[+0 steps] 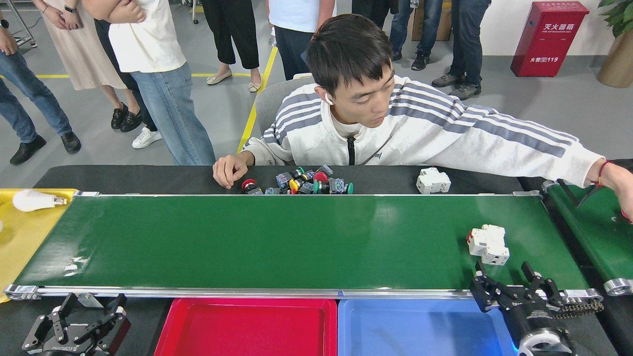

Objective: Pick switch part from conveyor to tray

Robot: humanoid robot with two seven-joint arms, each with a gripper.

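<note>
The right claw (509, 284) sits at the lower right of the frame, over the near silver rail of the conveyor (277, 242), with its two dark fingers spread apart and nothing between them. Just above it in the frame, on the green belt near the right end, lies the switch part (488, 244), a white blocky piece with a touch of red on its left side; it lies close to the fingers but clear of them. The left claw (88, 319) rests at the lower left, below the belt's near rail, its fingers likewise apart and empty.

Along the bottom edge two trays sit side by side below the conveyor: a red tray (170, 329) left of centre and a blue tray (346, 331) to its right (both bare inside as far as the frame shows).

Beyond the belt, on the black desk (123, 179), a heap of small coloured push-button parts (299, 184) lies at centre, with a second white switch block (432, 181) to its right. A seated person in a striped white jacket (420, 133) leans toward the right edge, one arm stretched over a second, narrower belt (601, 232); the other hand (228, 170) rests on the desk. A white light bulb (32, 200) lies on a yellow surface at the left.
</note>
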